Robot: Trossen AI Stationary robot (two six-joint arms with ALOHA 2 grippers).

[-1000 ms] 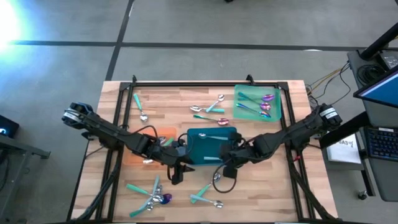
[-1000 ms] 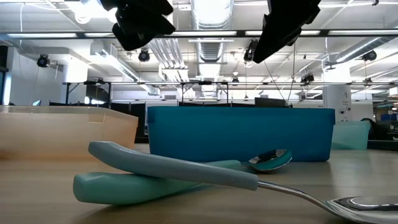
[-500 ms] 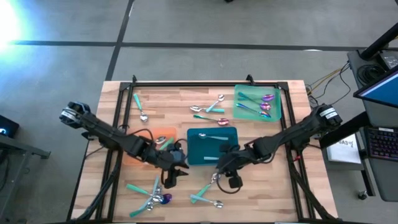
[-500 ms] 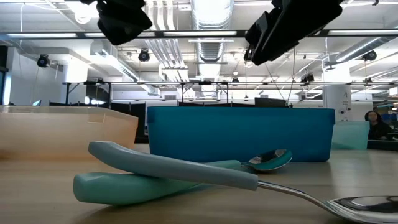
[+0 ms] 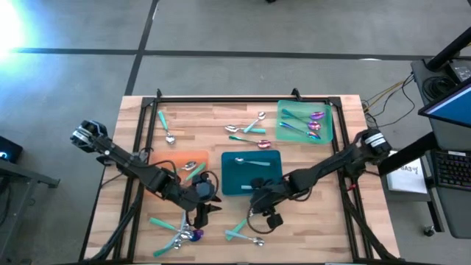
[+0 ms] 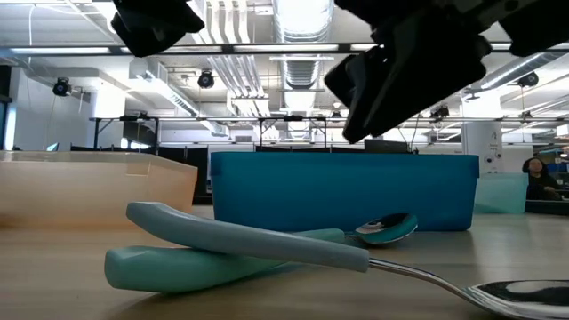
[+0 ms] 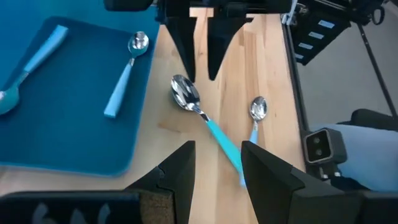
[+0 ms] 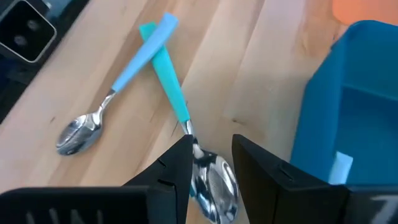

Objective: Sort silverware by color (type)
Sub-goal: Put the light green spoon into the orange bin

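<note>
High view: crossed teal-handled spoons (image 5: pixel 243 234) lay near the worktop (image 5: pixel 221 118) front edge, below the teal tray (image 5: pixel 228 184). Right end effector (image 5: pixel 259 213) had advanced over them.

Wrist views: right end effector (image 8: pixel 208 163) and left end effector (image 7: pixel 217 163) were parted, empty; spoons and the teal tray around.

We are in an open industrial lab or workshop: exposed ceiling ducts (image 6: pixel 298 22), hanging lights, a grey concrete floor (image 5: pixel 221 66), a monitor (image 5: pixel 449 110) and keyboard (image 5: pixel 450 169) beside the wooden counter (image 5: pixel 221 121).
</note>
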